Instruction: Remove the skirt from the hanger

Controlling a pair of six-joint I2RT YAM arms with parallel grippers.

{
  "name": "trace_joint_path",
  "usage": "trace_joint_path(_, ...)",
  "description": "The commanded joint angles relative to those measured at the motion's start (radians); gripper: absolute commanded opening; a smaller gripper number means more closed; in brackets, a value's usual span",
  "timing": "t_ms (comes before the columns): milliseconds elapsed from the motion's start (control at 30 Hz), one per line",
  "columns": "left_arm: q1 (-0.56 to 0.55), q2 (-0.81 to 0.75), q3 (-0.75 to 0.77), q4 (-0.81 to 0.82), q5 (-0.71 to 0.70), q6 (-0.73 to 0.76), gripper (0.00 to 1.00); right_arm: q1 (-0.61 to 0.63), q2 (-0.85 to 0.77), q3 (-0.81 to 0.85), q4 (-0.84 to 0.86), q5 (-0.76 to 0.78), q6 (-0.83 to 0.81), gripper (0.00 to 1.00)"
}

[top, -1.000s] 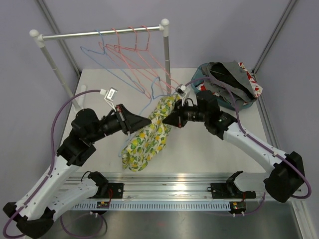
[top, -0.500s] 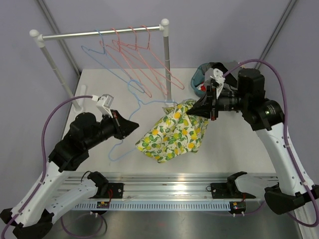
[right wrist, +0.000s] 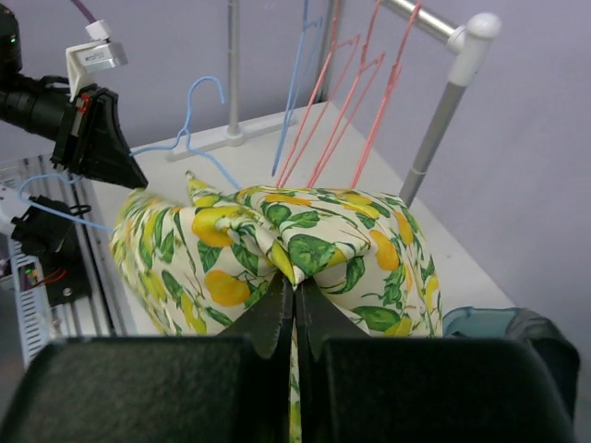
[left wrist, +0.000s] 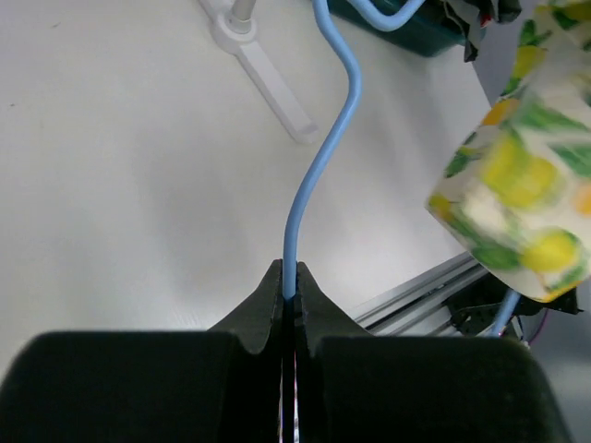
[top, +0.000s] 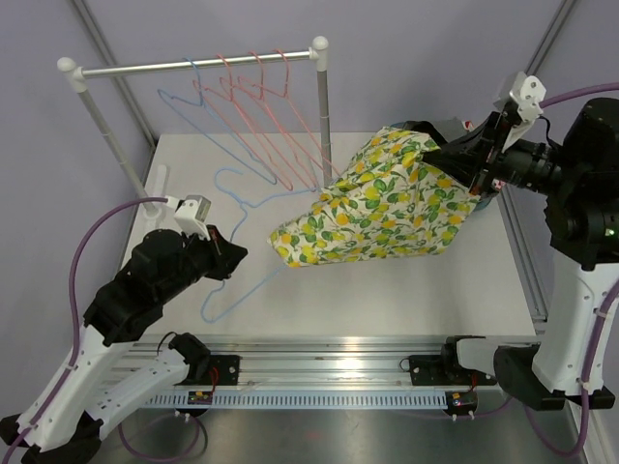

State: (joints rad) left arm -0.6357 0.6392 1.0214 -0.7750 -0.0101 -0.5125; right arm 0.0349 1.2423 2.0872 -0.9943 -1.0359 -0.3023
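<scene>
The skirt [top: 382, 208] is white cloth with a lemon and leaf print. It hangs spread in the air over the right half of the table, still over the hanger's right end. My right gripper [top: 447, 155] is shut on its top edge; the pinched fold shows in the right wrist view [right wrist: 294, 268]. The light blue wire hanger [top: 242, 208] stretches from the table middle toward the left arm. My left gripper [top: 232, 259] is shut on its wire, seen in the left wrist view [left wrist: 290, 286]. The skirt's lower corner [left wrist: 517, 185] shows at the right of the left wrist view.
A clothes rail [top: 193, 66] at the back holds several pink and blue wire hangers [top: 261, 106]. Its right post [top: 323, 116] stands mid-table. A teal basket [top: 484, 198] of clothes sits at the back right, mostly behind the skirt. An aluminium rail [top: 338, 372] runs along the near edge.
My right gripper has pulled the skirt up and to the right, partly off the hanger. My left gripper has drawn the blue hanger back to the left and down.
</scene>
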Motion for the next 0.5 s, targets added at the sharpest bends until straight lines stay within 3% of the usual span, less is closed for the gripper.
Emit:
trace_joint_path(0, -0.002, -0.025, 0.006, -0.026, -0.082, 0.055, 0.0, -0.02, 0.011, 0.105, -0.044, 0.091, 0.014, 0.0)
trace_joint_path(300, -0.004, -0.027, -0.01, -0.066, -0.107, 0.107, 0.0, -0.026, 0.063, 0.329, -0.118, 0.18, 0.019, 0.0)
trace_joint_path(367, -0.002, -0.039, -0.012, -0.046, -0.088, 0.114, 0.0, -0.026, 0.06, 0.286, -0.103, 0.218, 0.009, 0.0)
trace_joint_path(467, -0.002, -0.049, -0.001, -0.026, -0.096, 0.117, 0.0, -0.027, 0.02, 0.078, -0.026, 0.266, -0.009, 0.0)
